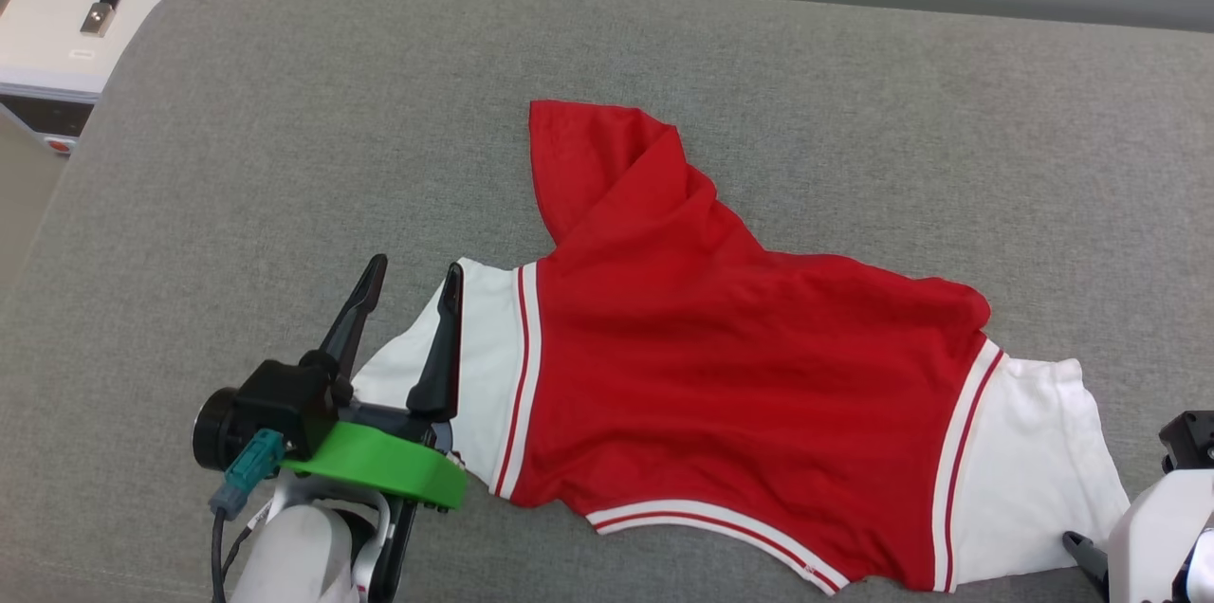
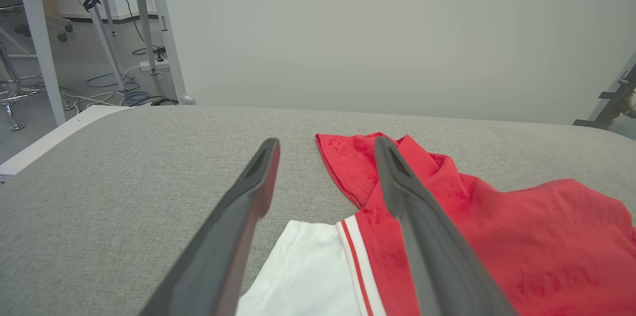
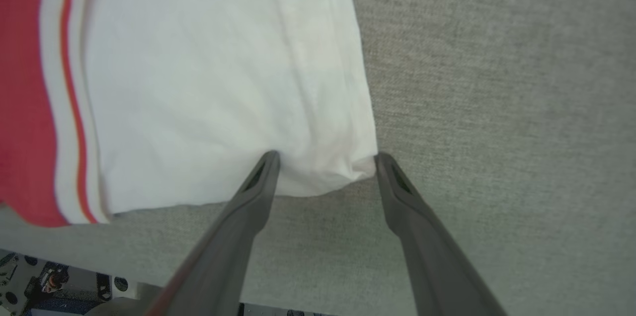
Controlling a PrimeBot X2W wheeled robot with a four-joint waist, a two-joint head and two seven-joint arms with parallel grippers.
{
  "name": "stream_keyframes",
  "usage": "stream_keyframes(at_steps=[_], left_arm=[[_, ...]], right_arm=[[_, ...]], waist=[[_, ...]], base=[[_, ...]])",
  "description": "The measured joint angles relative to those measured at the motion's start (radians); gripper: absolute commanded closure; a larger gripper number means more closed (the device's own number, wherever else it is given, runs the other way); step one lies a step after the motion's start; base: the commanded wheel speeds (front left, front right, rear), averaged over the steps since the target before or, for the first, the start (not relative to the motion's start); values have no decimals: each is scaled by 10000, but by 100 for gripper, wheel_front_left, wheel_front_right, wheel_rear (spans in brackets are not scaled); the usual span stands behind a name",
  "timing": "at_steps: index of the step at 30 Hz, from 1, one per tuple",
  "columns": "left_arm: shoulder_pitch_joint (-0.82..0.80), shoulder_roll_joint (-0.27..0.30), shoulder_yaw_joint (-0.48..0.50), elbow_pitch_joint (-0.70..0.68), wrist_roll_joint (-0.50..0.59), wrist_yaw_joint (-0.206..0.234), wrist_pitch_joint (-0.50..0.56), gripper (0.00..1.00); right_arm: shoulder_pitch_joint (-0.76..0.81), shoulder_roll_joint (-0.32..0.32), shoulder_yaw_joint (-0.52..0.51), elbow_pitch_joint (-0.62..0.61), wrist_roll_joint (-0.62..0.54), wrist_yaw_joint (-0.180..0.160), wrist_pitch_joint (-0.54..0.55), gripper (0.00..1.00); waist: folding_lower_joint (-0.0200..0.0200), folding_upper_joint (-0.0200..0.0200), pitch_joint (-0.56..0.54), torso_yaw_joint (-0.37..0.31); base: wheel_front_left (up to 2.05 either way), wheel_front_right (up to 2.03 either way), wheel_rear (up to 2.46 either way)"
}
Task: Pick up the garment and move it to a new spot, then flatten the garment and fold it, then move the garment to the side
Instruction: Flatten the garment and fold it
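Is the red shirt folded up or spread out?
Spread out, but rumpled. The garment lies open on the grey cushion, a white sleeve out each side, one red corner flopped over.

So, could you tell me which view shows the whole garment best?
The head view: the garment lies there almost whole, both white sleeves included. The left wrist view shows one sleeve and some red body; the right wrist view, the other sleeve and striped trim.

Matt woven grey upholstery (image 1: 285, 110) under the garment's (image 1: 721, 366) smooth cloth.
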Motion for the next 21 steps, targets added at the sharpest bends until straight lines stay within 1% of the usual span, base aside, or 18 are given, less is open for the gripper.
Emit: stream_keyframes(at_steps=[4, 7, 8, 9, 10, 16, 18, 21], left_arm=[[-91, 23, 25, -29, 0, 0, 0, 0], [-174, 46, 102, -36, -2, 0, 0, 0], [-174, 50, 150, -19, -2, 0, 0, 0], [-174, 65, 184, -2, -2, 0, 0, 0], [-174, 88, 224, 31, -4, 0, 0, 0], [-153, 197, 282, 313, -2, 0, 0, 0], [-142, 242, 221, 491, -4, 0, -2, 0], [-119, 485, 52, 884, -134, 0, 0, 0]], right_arm=[[-112, -128, 105, 295, -111, 2, -255, 0], [-194, -107, 209, 539, -21, -4, -349, 0], [-203, -94, 209, 631, 58, -2, -349, 37], [-224, -100, 226, 690, 144, -2, -353, 88], [-244, -125, 230, 771, 199, -2, -441, 100], [-377, -330, -94, 1371, 192, 12, -1152, 100], [-398, -451, -268, 1473, 15, 12, -1390, 100], [-416, -656, -539, 1668, -79, 10, -1582, 100]], waist=[[0, 0, 216, 93], [0, 0, 306, 125], [0, 0, 305, 125], [0, 0, 294, 120], [0, 0, 275, 116], [0, 0, -25, 73], [0, 0, -142, 51], [0, 0, -303, -15]], base=[[0, 0, 0], [0, 0, 0], [0, 0, 0], [0, 0, 0], [0, 0, 0], [0, 0, 0], [0, 0, 0], [0, 0, 0]])
